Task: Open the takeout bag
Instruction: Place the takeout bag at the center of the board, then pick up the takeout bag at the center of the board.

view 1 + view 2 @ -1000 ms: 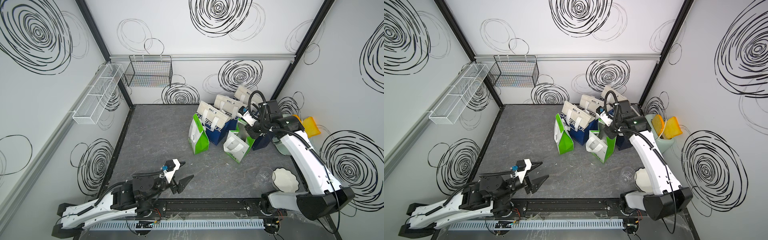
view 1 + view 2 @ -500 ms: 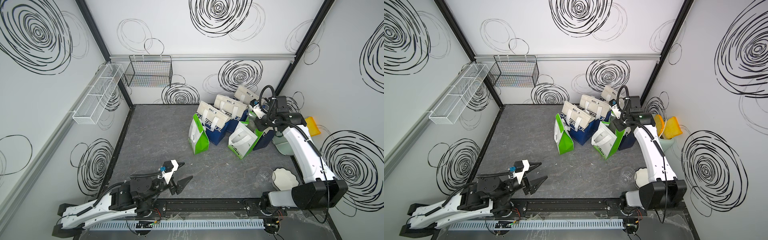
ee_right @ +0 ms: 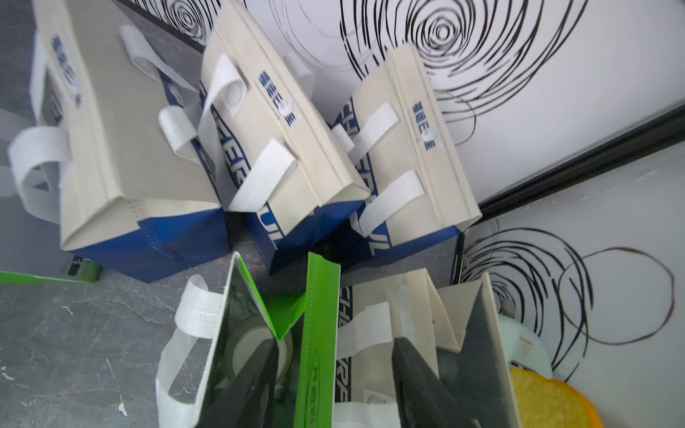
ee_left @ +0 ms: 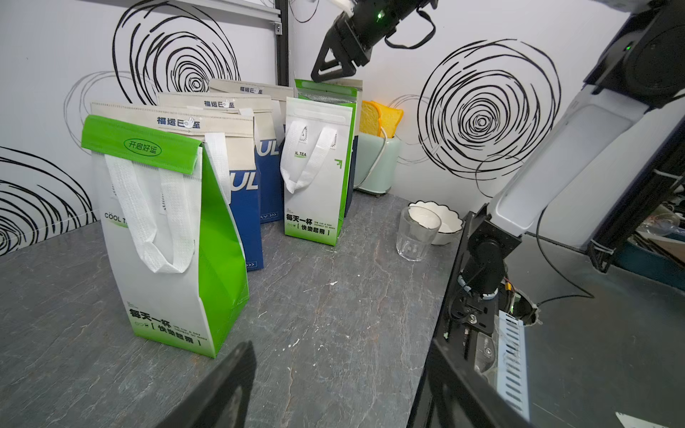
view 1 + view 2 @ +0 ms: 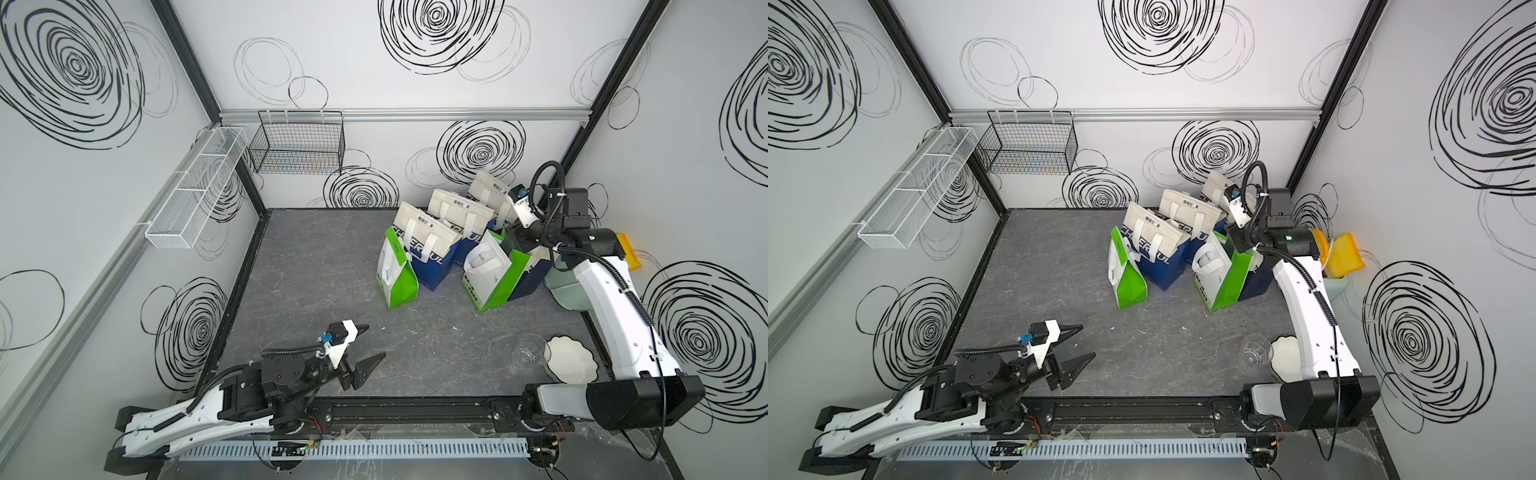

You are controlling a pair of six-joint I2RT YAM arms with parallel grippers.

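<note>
The takeout bag [image 5: 492, 274] [image 5: 1219, 276] stood upright on the table [image 5: 311, 270] at the right of centre in both top views, its mouth gaping and its green flap [image 3: 320, 326] raised. Through the opening I could see a lidded cup [image 3: 252, 341] inside. My right claw [image 5: 514, 240] [image 3: 335, 342] hung just above that mouth with its fingers spread and nothing pinched. In the right wrist view the flap ran between them, one finger [image 3: 255, 374] over the bag's interior and the other over the opened cream top of a navy bag [image 3: 419, 296] just beside it. Behind these stood a row of three blue-and-cream bags [image 5: 440, 232], and a second green bag [image 5: 397, 278], flap folded shut, sat left of them. A mint toaster [image 4: 378, 163] holding yellow toast stood against the right wall. A clear glass [image 5: 528, 353] and a white bowl [image 5: 571, 365] sat touching at the lower right. My left claw [image 5: 376, 341] [image 5: 1088, 341] hovered high over bare table at the lower centre, spread wide and empty, well apart from the bags.
</note>
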